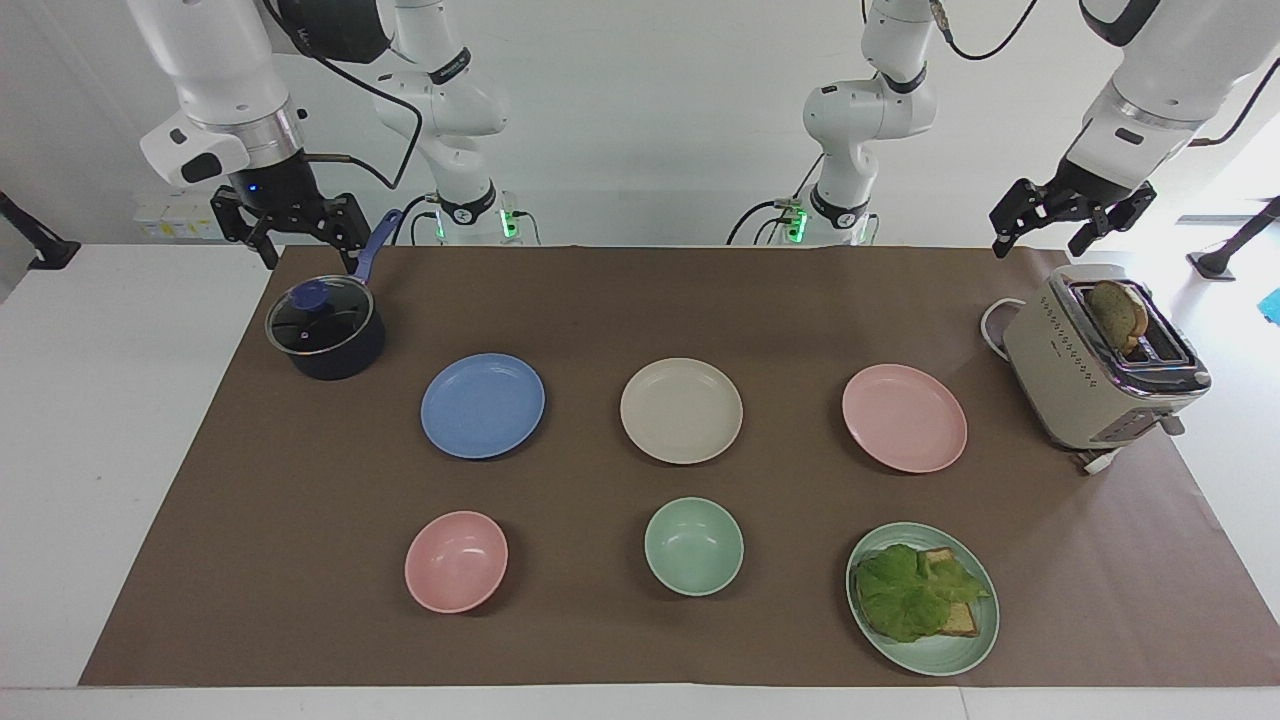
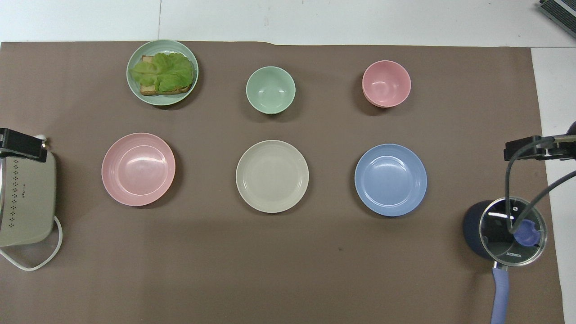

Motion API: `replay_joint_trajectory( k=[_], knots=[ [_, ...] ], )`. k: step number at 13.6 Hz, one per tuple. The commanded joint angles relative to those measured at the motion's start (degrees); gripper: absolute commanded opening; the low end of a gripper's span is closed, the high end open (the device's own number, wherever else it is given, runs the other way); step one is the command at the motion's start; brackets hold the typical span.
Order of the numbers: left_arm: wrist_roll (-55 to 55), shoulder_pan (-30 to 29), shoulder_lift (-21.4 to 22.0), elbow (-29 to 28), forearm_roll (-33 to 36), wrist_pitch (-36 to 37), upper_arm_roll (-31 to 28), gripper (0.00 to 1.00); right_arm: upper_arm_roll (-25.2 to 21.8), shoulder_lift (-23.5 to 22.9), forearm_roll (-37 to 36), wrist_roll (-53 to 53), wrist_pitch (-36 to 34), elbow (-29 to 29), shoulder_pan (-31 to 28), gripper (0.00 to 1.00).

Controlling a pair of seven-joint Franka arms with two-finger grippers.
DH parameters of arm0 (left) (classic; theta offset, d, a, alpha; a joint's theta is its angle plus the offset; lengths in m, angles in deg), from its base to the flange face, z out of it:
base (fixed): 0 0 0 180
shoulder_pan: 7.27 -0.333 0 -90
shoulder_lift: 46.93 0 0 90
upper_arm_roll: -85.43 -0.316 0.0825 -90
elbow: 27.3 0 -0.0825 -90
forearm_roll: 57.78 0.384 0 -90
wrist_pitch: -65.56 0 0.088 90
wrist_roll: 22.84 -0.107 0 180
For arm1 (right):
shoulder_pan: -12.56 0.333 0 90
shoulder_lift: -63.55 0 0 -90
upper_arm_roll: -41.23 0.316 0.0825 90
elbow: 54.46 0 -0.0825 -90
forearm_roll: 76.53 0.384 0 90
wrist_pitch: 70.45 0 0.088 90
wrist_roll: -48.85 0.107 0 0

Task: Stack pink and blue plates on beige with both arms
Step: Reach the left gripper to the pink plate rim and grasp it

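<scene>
Facing view: 3 round, shallow, matte plates sit in a row on the brown paper mat (image 1: 600, 300). Beige plate (image 1: 681, 411) is in the middle, blue plate (image 1: 483, 405) toward the right arm's end, pink plate (image 1: 904, 417) toward the left arm's end, all well apart, nothing stacked. Farther from the robots: a deeper pink bowl (image 1: 456, 561), a green bowl (image 1: 694, 546), and a green plate (image 1: 922, 598) w/ crinkly lettuce on toast. Right gripper (image 1: 291, 228) hangs empty, fingers spread wide, over the mat's edge just above a dark pot (image 1: 326, 330) w/ glass lid and blue knob. Left gripper (image 1: 1072, 212) hangs empty, fingers wide, above the boxy beige toaster (image 1: 1100, 365), which holds 1 bread slice upright in its slot.

Overhead view: faint concentric rings show in the beige plate (image 2: 272, 176), blue plate (image 2: 390, 179) and pink plate (image 2: 138, 169), plus glossy highlights, not visible from the front. Only black tips of the left gripper (image 2: 20, 144) and right gripper (image 2: 535, 147) enter the edges; arms and bread slot are unseen here. Pot's long blue handle runs off the bottom edge.
</scene>
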Motion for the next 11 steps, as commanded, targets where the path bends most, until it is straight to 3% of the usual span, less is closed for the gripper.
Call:
replay_joint_trajectory(
  k=[1,3,7,11],
  knots=[
    [0.71,-0.18,1.64,-12.11,0.54,-10.93,-0.37,1.00,0.14,0.31,0.86,-2.19,-0.73,0.16,-0.88,1.00],
    [0.72,-1.67,1.64,-19.25,0.37,-19.47,-0.37,1.00,0.14,0.40,0.86,-2.28,-0.73,0.16,-0.88,1.00],
    [1.06,-3.16,-0.81,-27.87,-0.43,-28.89,-0.37,1.00,0.14,0.31,0.86,-2.28,-0.73,0.16,-0.80,1.00],
    [3.52,-4.13,-8.89,-31.23,-0.43,-39.18,-0.37,1.00,0.14,0.31,0.77,-2.19,-0.56,0.25,-0.79,1.00]
  ],
)
